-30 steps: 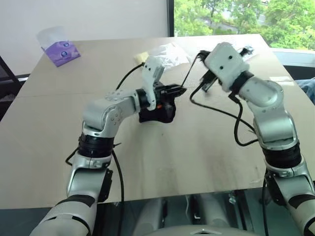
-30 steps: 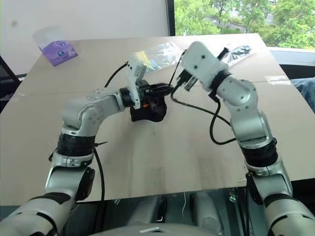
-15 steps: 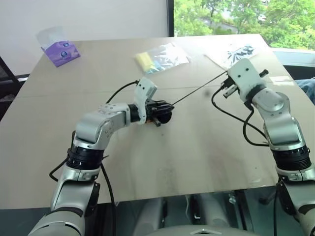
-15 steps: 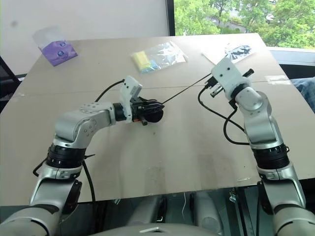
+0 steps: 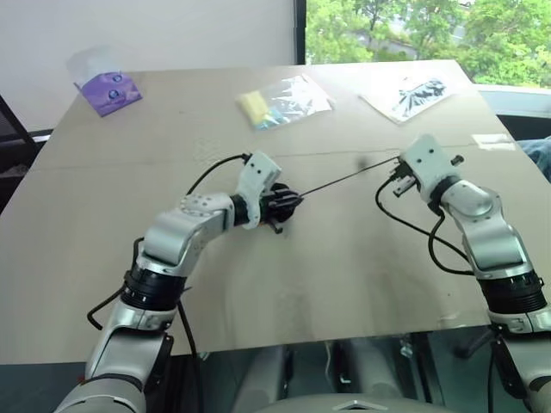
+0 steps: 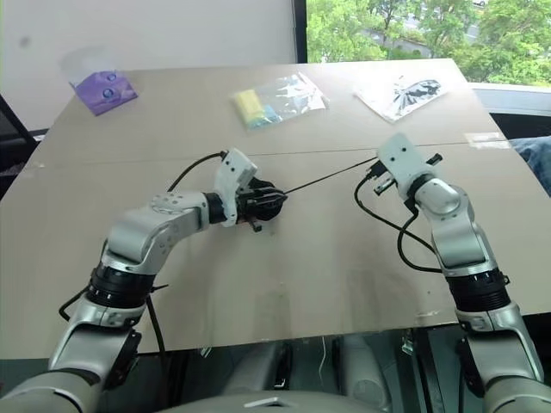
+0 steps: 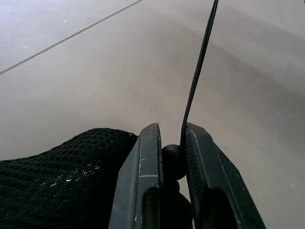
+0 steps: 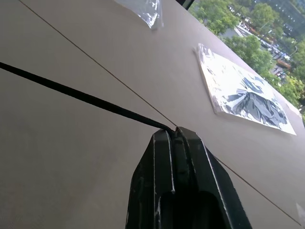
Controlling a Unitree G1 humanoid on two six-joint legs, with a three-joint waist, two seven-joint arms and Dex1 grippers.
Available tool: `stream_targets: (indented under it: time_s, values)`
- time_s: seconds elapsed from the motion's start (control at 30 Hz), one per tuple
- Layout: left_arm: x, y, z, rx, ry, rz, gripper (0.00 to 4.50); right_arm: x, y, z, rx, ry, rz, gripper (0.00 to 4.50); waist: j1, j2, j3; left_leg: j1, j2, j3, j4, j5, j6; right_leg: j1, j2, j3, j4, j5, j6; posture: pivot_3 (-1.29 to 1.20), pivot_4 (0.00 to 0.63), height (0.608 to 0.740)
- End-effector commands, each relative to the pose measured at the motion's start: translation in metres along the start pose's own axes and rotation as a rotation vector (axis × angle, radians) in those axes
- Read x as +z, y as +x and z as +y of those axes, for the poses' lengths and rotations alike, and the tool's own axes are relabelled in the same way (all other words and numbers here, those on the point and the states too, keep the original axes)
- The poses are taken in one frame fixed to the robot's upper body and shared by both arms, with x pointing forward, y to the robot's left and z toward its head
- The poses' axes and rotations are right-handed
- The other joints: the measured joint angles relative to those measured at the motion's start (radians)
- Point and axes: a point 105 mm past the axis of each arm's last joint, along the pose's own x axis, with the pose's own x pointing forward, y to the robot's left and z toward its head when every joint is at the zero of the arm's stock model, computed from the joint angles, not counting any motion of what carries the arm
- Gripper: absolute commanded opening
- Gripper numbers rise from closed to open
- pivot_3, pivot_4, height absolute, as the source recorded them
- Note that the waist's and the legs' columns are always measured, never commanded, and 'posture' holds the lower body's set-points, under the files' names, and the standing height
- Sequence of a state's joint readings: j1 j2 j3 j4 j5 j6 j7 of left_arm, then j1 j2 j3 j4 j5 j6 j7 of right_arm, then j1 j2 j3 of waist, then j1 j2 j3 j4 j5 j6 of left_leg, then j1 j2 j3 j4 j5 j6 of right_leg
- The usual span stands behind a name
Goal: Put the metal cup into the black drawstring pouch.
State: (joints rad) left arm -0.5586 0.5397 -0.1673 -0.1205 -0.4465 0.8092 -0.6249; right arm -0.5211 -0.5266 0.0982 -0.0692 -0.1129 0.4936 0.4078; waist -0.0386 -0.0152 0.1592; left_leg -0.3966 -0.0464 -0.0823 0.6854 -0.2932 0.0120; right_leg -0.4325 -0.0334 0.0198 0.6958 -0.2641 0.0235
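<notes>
The black drawstring pouch (image 7: 57,176) lies bunched on the table (image 5: 344,258) near its middle, a small dark mesh lump (image 5: 274,212). My left gripper (image 5: 291,201) is shut on the round black stopper at the pouch's mouth (image 7: 170,155). From there the thin cord (image 5: 344,178) runs taut to the right, to my right gripper (image 8: 174,132), which is shut on the cord's end just above the table (image 6: 374,163). The metal cup is hidden.
At the back of the table lie a purple packet (image 5: 108,89) on the left, a clear bag with a yellow item (image 5: 280,101) in the middle and a black-and-white printed packet (image 5: 411,93) on the right. A seam crosses the tabletop (image 5: 129,161).
Both hands have sunk toward the table. My right gripper has drawn the cord out to the right until taut. The pouch has come down onto the table in my left gripper.
</notes>
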Motion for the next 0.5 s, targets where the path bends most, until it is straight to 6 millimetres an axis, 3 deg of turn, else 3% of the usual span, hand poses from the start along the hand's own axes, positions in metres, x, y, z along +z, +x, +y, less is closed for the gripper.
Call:
stream_targets:
  time_s: [0.03,0.07,0.13,0.17,0.27,0.37,0.47,0.5]
  values:
    - [-0.022,-0.015,0.020,0.116,0.048,0.085,0.13,-0.011,-0.012,-0.051,-0.215,-0.008,0.036,0.00,-0.001,0.000,0.000,0.000,0.000,0.000,0.000,0.000,0.000,0.000,0.000,0.000,0.000,0.000,0.000,0.00,0.150,0.740]
    - [-0.022,-0.013,0.020,0.121,0.046,0.082,0.13,-0.008,-0.008,-0.042,-0.182,-0.003,0.014,0.00,0.000,0.000,0.000,0.000,0.000,0.000,0.000,0.000,0.000,0.000,0.000,0.000,0.000,0.000,0.000,0.00,0.150,0.740]
    - [-0.018,-0.010,0.018,0.117,0.020,0.056,1.16,-0.004,-0.003,-0.017,-0.083,0.009,-0.010,0.00,0.001,0.000,0.000,0.000,0.000,0.000,0.000,0.000,0.000,0.000,0.000,0.000,0.000,0.000,0.000,0.00,0.150,0.740]
    - [-0.013,-0.009,0.017,0.111,0.015,0.031,1.46,-0.004,-0.002,-0.007,-0.041,0.025,-0.020,0.00,0.002,0.000,0.000,0.000,0.000,0.000,0.000,0.000,0.000,0.000,0.000,0.000,0.000,0.000,0.000,0.00,0.150,0.740]
    - [0.001,-0.014,0.015,0.114,0.022,-0.045,2.69,-0.006,-0.004,0.013,0.043,0.106,-0.032,0.74,0.002,0.000,0.000,0.000,0.000,0.000,0.000,0.000,0.000,0.000,0.000,0.000,0.000,0.000,0.000,0.00,0.150,0.740]
    - [0.010,-0.032,0.013,0.133,0.010,-0.113,4.12,-0.003,-0.016,0.017,0.041,0.148,-0.072,2.20,0.000,0.000,0.000,0.000,0.000,0.000,0.000,0.000,0.000,0.000,0.000,0.000,0.000,0.000,0.000,0.00,0.150,0.740]
    - [0.009,-0.051,0.017,0.198,-0.027,-0.164,4.14,-0.009,-0.039,0.026,0.058,0.216,-0.088,3.50,0.004,0.000,0.000,0.000,0.000,0.000,0.000,0.000,0.000,0.000,0.000,0.000,0.000,0.000,0.000,0.00,0.150,0.740]
    - [0.012,-0.058,0.022,0.247,-0.050,-0.225,4.14,-0.011,-0.048,0.031,0.085,0.226,-0.092,3.50,0.006,0.000,0.000,0.000,0.001,-0.001,-0.001,0.000,0.001,0.000,0.000,0.000,-0.001,0.000,0.000,0.00,0.150,0.740]
